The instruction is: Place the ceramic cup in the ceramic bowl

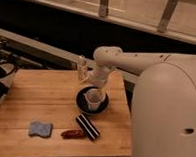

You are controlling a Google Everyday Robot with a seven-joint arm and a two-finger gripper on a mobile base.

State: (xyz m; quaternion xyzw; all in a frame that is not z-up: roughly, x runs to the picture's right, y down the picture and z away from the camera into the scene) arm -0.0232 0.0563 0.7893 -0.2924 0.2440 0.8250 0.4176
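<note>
Camera view: wood table (40,94) fills the lower left, seen from above and behind the robot's white body (169,117), which blocks the right side; the arm (137,59) runs left from the body, bends at an elbow over the table's back edge and drops down toward the centre-right of the top; the gripper (94,87) hangs at the arm's end, directly above the bowl (81,101), low and right at the cup's top; can't tell whether it's holding the cup or apart from it, since wrist and cup merge there; the cup (93,103), white, stands upright inside the dark bowl, approx. in its middle, the bowl's rim showing all round it; the bowl sits on the table toward the right side; a clear bottle (82,67) stands upright near the back edge, just left of the wrist and behind the bowl; in front of the bowl lies a black-and-white striped pack (88,126), set diagonally; just left of its near end, a reddish-brown bar (73,134) lies flat; further left, near the front edge, a blue sponge (40,128), well apart from the bowl.
</note>
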